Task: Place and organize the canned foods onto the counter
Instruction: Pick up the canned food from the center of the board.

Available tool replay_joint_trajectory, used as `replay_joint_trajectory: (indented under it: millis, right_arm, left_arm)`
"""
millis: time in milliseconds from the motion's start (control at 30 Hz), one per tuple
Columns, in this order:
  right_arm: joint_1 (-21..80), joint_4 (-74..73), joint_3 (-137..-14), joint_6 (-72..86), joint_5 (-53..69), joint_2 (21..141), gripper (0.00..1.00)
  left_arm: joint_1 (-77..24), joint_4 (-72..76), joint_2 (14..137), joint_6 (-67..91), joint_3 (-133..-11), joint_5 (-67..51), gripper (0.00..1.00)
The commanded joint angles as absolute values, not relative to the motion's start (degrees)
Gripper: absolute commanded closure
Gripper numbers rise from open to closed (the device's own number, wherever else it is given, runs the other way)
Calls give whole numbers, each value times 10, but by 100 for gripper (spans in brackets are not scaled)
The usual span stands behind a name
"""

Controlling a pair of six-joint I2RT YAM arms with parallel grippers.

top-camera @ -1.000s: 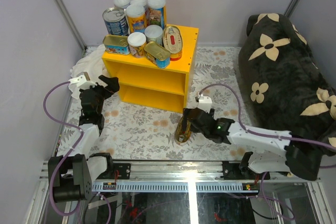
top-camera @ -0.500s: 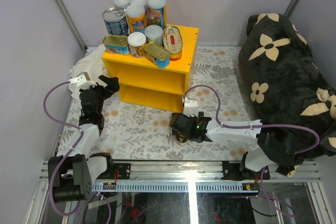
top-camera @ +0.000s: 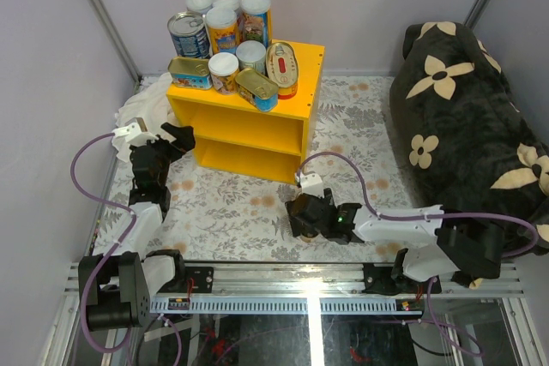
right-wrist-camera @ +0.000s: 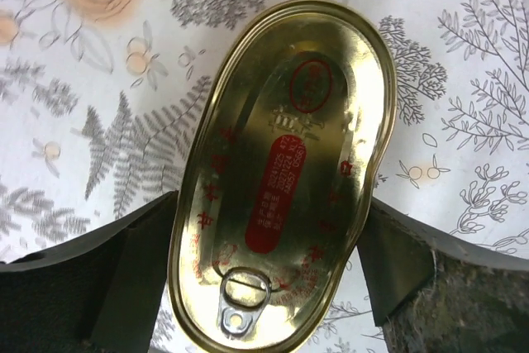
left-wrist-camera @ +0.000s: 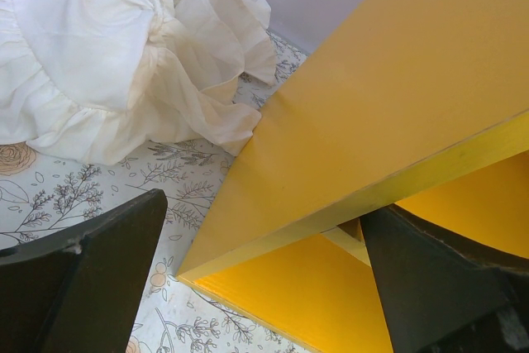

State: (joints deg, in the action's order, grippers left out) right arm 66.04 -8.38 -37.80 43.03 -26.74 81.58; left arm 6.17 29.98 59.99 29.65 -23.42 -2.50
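A flat oval gold tin (right-wrist-camera: 285, 179) with red print and a pull tab lies on the floral floor. My right gripper (right-wrist-camera: 264, 262) straddles it, and both dark fingers (right-wrist-camera: 124, 279) are still open along its long sides. In the top view that gripper (top-camera: 302, 220) covers most of the tin in front of the yellow counter (top-camera: 300, 66). Several canned foods (top-camera: 223, 40) stand and lie grouped on the left of the counter's flat top. My left gripper (top-camera: 176, 139) hangs open and empty beside the counter's left front corner (left-wrist-camera: 372, 97).
A crumpled white cloth (top-camera: 141, 109) lies left of the counter, close behind my left gripper (left-wrist-camera: 264, 279). A black cushion with cream flowers (top-camera: 463, 126) fills the right side. Purple cables loop over the floor by both arms.
My right arm swung left, came down over the oval tin, and its fingers narrowed only slightly around the tin. The left arm has not moved.
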Motion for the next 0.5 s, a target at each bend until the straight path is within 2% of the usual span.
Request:
replay_joint_trajectory:
  millis: [0, 67, 333, 400, 467]
  right_arm:
    - [657, -28, -356, 300, -205, 758, 7]
    - [656, -39, -353, 307, -203, 755, 2]
    - [656, -25, -338, 365, -226, 799, 4]
    - [656, -35, -346, 382, -239, 814, 7]
    - [656, -46, -348, 400, -248, 812, 18]
  left_arm:
    - [67, 320, 601, 282, -233, -17, 0]
    - [67, 319, 599, 283, -233, -18, 0]
    - [67, 316, 596, 283, -232, -20, 0]
    - [67, 314, 595, 282, -232, -19, 0]
    - [67, 313, 594, 281, -232, -18, 0]
